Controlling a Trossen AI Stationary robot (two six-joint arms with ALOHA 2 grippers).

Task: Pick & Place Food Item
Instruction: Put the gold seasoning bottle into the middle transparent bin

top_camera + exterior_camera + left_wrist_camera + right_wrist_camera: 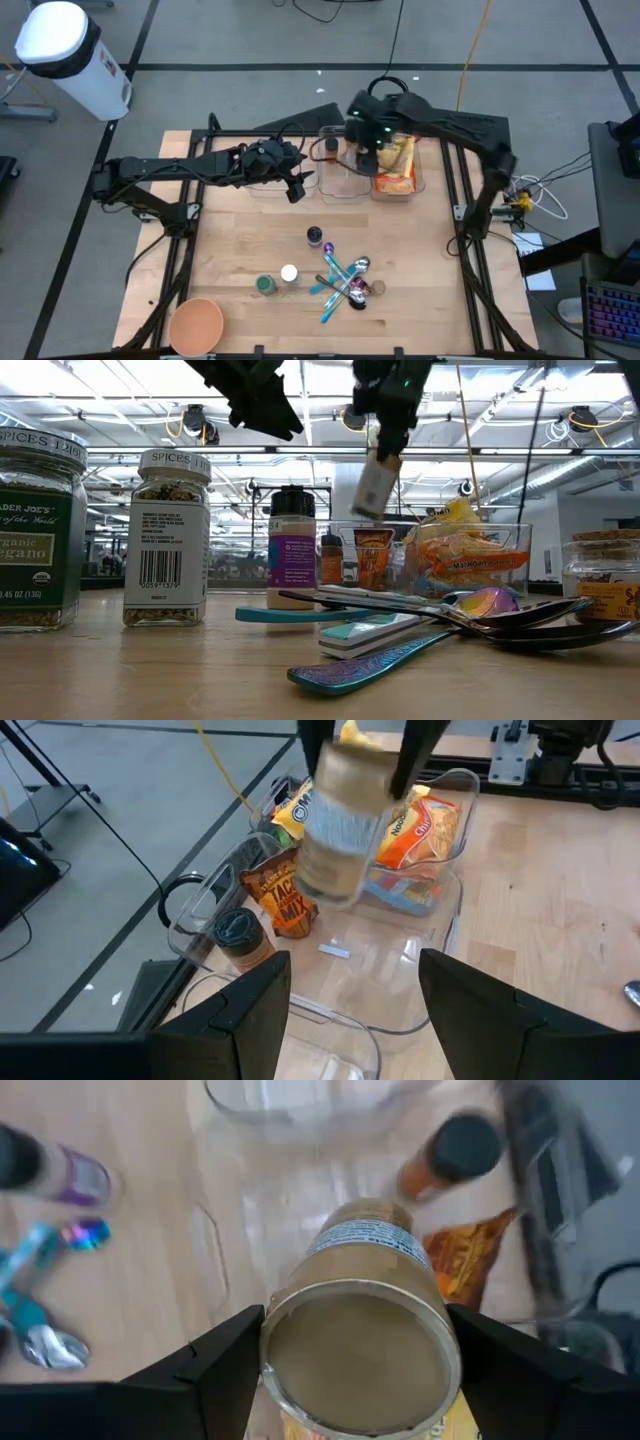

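**Jar held up over the clear bins**

Near the front of the counter lie shiny spoons and small spice jars. Farther back, the left pincer hangs open and holds nothing. Behind it, the right pincer grips a spice jar in the air above the clear bins, beside the snack bags.

bright overhead ceiling lights | soft shadows | wrist views motion-blurred

A cluster of iridescent spoons and three spice jars are seen on the wooden table, well apart from the fingers; an orange bowl is set farther off.
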